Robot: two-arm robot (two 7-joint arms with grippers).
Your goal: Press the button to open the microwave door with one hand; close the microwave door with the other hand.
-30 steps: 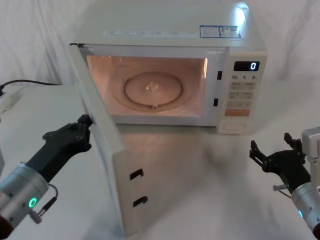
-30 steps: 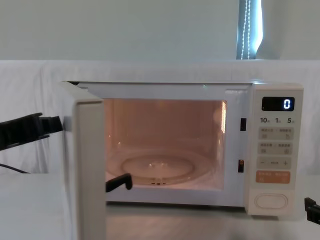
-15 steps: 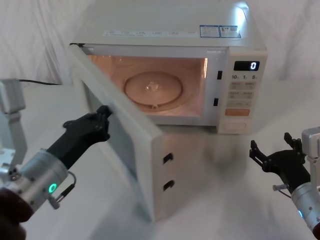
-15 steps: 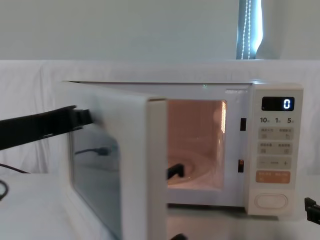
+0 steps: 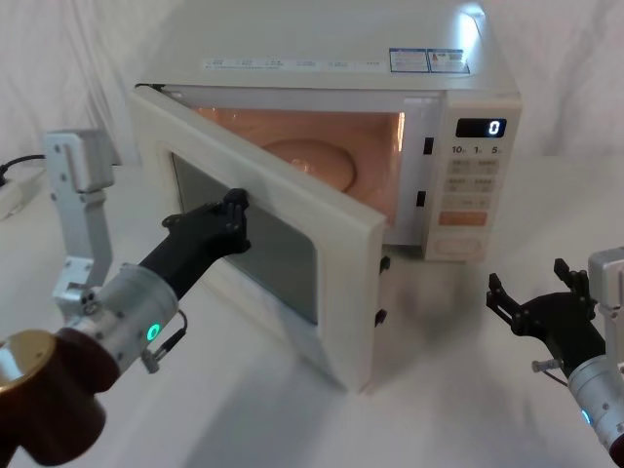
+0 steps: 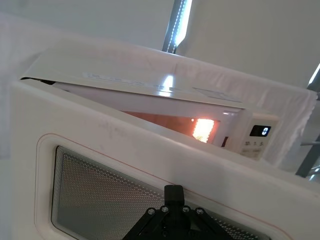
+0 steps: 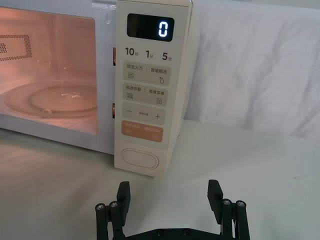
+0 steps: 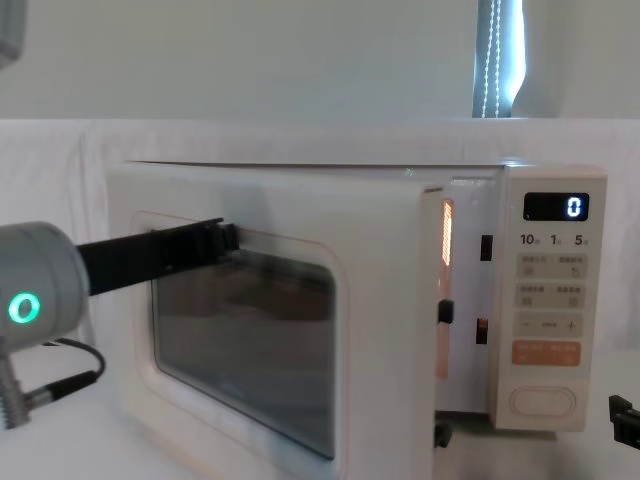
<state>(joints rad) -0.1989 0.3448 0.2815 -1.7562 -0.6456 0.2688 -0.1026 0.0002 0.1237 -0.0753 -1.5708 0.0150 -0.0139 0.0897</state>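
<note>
microwave: cream box (image 5: 322,58) sitting on the white desk (image 5: 458,390), cavity lit orange, display reading 0.
microwave door: door (image 5: 263,244) standing partway swung, hinged at the microwave's left edge, free edge w/ latch hooks pointing out in front of the cavity; a gap is showing btwn door and keypad column, so it is not latched yet.
left pincer: pincer (image 5: 232,210) is pressing on the outer face of the door, at the upper edge of the dark window, i.e. in front of the microwave's left half. Placed there prob. because a flat push on the panel swings it shut w/o needing a grip. Fingers look drawn together in the left wrist view, gripping nothing, though the tips are partly cut off so I'm not fully sure.
right pincer: pincer (image 7: 170,200) is hovering low over the desk in front of the microwave's right end, fingers spread wide, holding nothing, facing the button.
button: wide pill key (image 7: 141,158) sitting at the bottom of the microwave's keypad, below the orange key (image 7: 142,131); nothing touching it.
stage: opening looks done; closing push is underway, door needing the last part of the swing to click in.
</note>
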